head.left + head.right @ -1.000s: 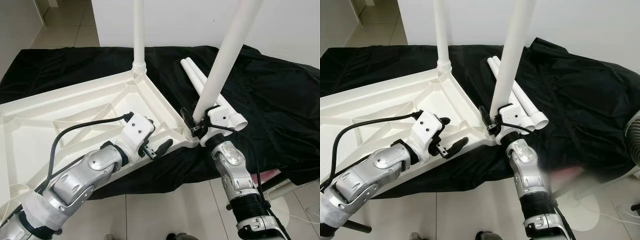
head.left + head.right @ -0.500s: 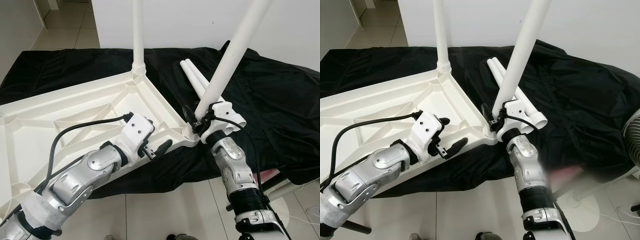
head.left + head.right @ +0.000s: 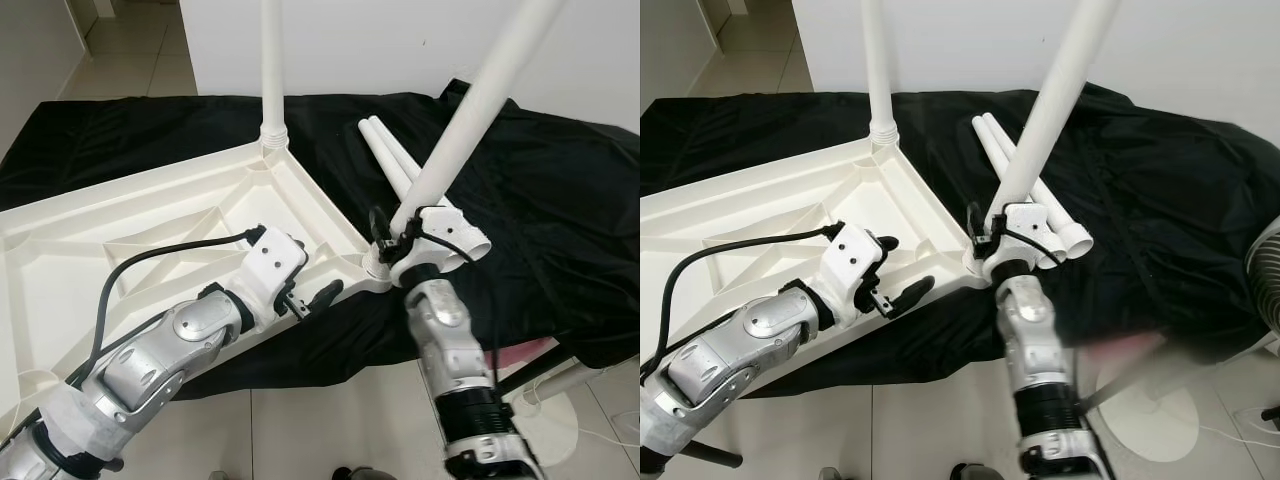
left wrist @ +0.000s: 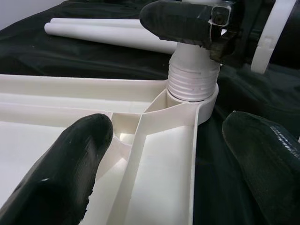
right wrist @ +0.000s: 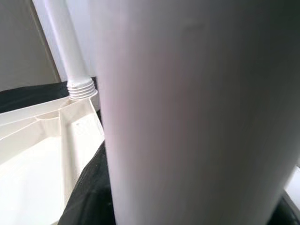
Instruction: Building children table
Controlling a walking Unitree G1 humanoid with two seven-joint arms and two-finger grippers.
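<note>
The white tabletop (image 3: 150, 215) lies upside down on a black cloth. One white leg (image 3: 272, 70) stands upright, screwed into its far corner. My right gripper (image 3: 400, 240) is shut on a second leg (image 3: 470, 110), which leans to the right. That leg's threaded end (image 4: 193, 77) sits in the near right corner socket. My left gripper (image 3: 300, 290) is open and straddles the tabletop's rim beside that corner, with a black fingertip (image 4: 70, 164) on each side of a rib. Two loose legs (image 3: 395, 165) lie on the cloth behind the socket.
The black cloth (image 3: 560, 200) covers the whole support and hangs over its front edge. Tiled floor (image 3: 330, 430) lies below, with a round white base (image 3: 565, 405) at the lower right. A white wall stands behind.
The leg in my right gripper has tipped further to the right, and the right forearm has swung left beneath it. The left arm has stayed still.
</note>
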